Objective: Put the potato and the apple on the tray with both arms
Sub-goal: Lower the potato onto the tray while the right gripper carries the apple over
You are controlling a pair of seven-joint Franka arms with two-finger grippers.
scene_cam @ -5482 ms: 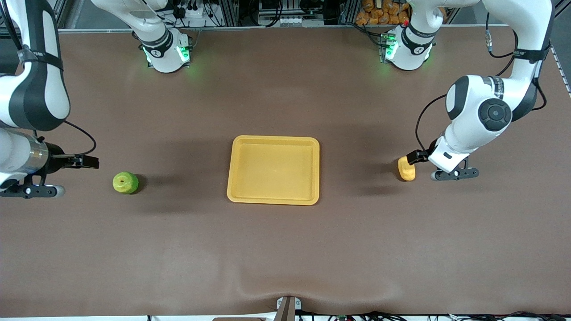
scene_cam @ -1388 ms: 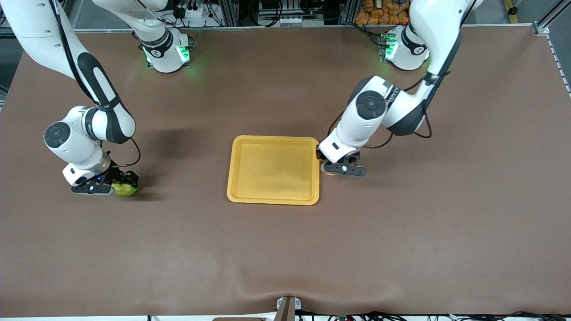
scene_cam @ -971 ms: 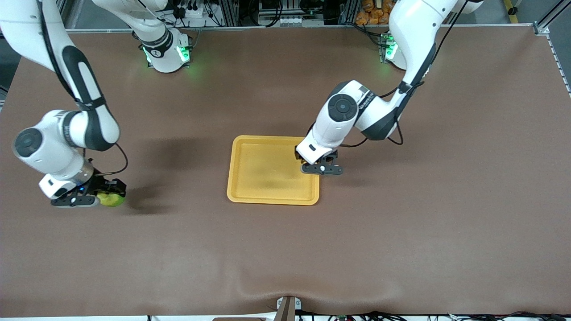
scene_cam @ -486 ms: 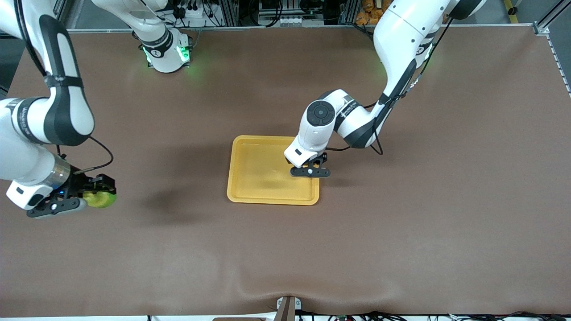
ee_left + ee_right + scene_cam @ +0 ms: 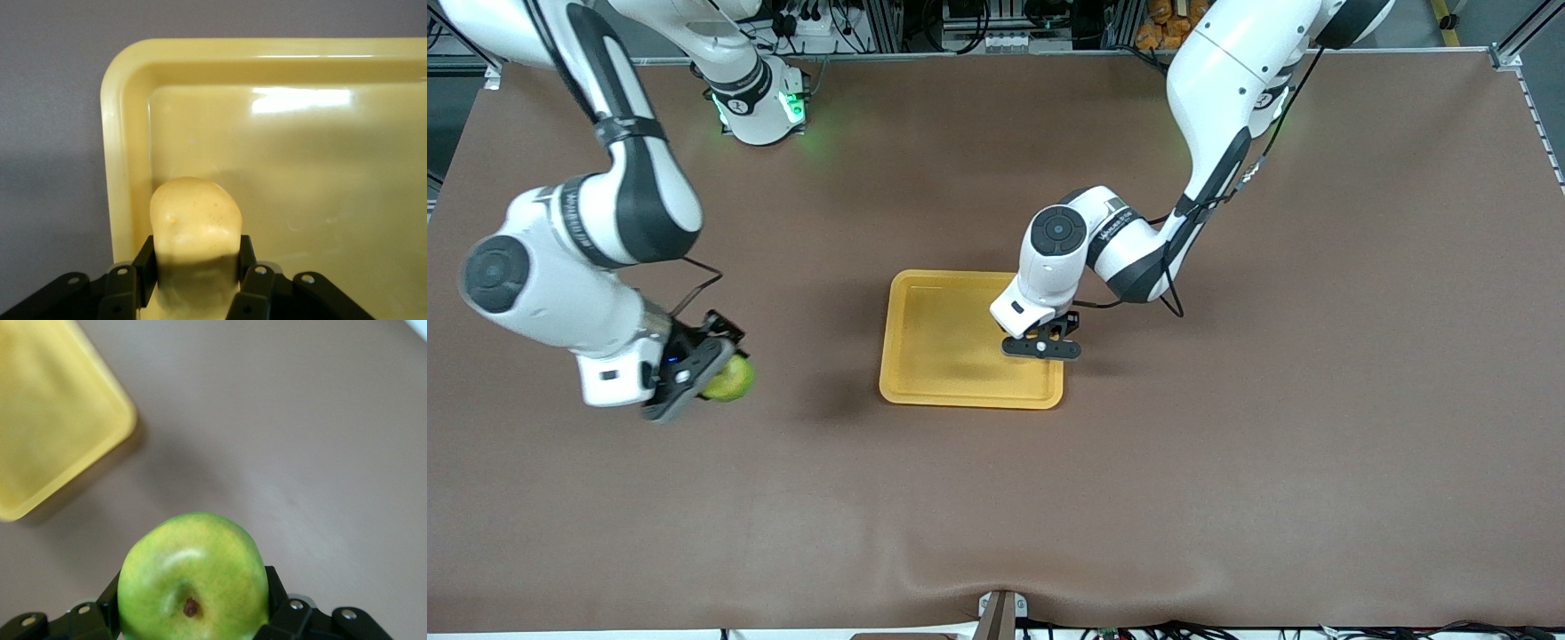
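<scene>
Brown table (image 5: 1227, 462): left hand (image 5: 1040, 347) gripping potato (image 5: 195, 230), right hand (image 5: 694, 378) clamping apple (image 5: 729, 380).

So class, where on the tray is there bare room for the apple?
The tray is bare toward the right arm's end. It is crowded at the left arm's end, where the left gripper holds the potato. The right gripper holds the apple over the table.

Tray mid-table, one gripper over it, the other off to the side.
The tray (image 5: 943, 338) lies mid-table. The left gripper (image 5: 1040, 347) holds the potato (image 5: 195, 230) over the tray's end toward the left arm. The right gripper (image 5: 694, 378) holds the apple (image 5: 729, 380) over the table (image 5: 1227, 498), toward the right arm's end.
</scene>
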